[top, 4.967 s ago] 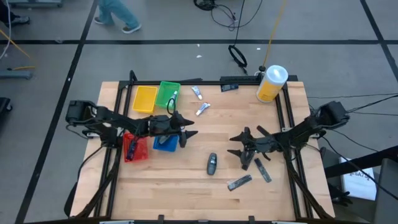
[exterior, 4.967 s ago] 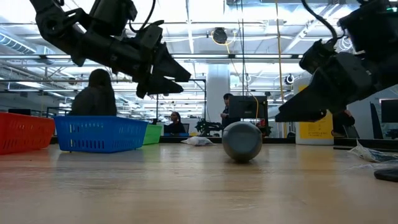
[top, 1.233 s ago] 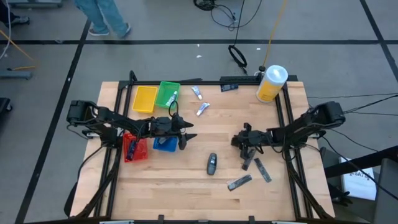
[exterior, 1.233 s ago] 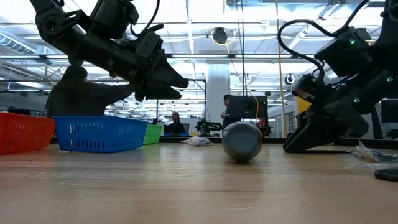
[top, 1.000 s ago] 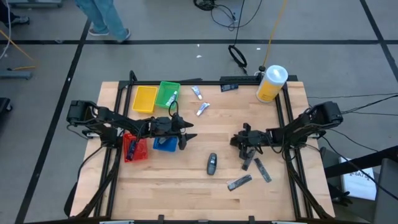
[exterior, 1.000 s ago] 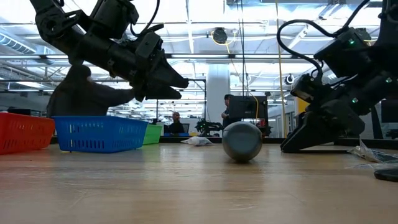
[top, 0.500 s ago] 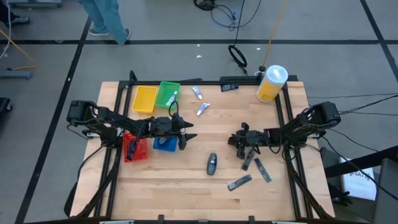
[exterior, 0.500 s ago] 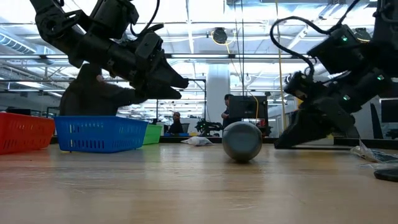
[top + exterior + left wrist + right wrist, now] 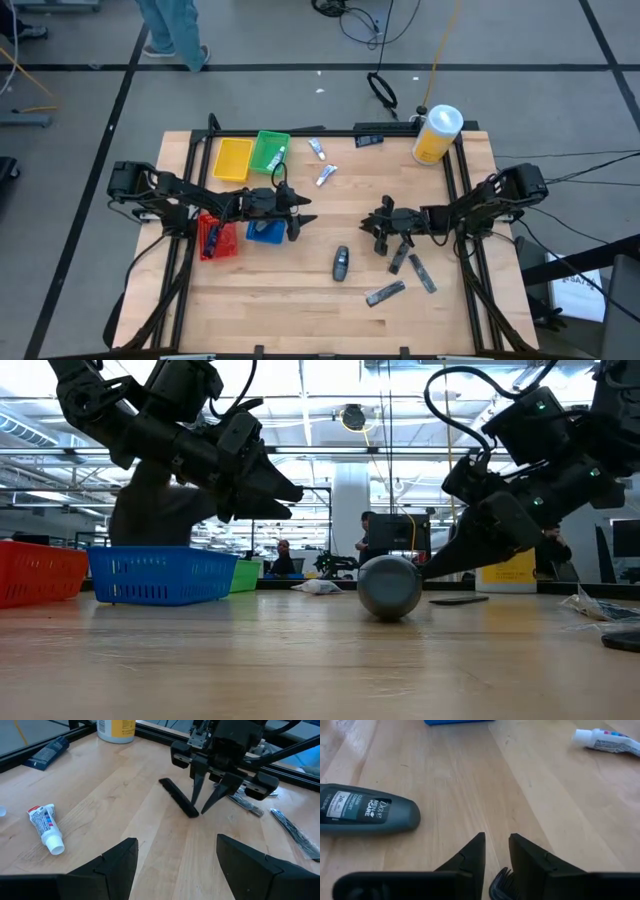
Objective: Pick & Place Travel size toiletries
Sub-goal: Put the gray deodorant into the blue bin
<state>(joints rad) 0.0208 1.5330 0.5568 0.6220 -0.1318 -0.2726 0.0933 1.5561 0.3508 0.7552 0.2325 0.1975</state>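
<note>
One right end effector (image 9: 204,802) pinches a black comb (image 9: 178,797) (left end effector (image 9: 297,212) gapes).

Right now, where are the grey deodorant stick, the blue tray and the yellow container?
Grey deodorant stick (image 9: 367,815): right wrist view, on its label.
Blue tray (image 9: 160,575): low view, middle of its slotted side wall.
Yellow container (image 9: 434,143): high view, on its yellow body below the white lid.
</note>
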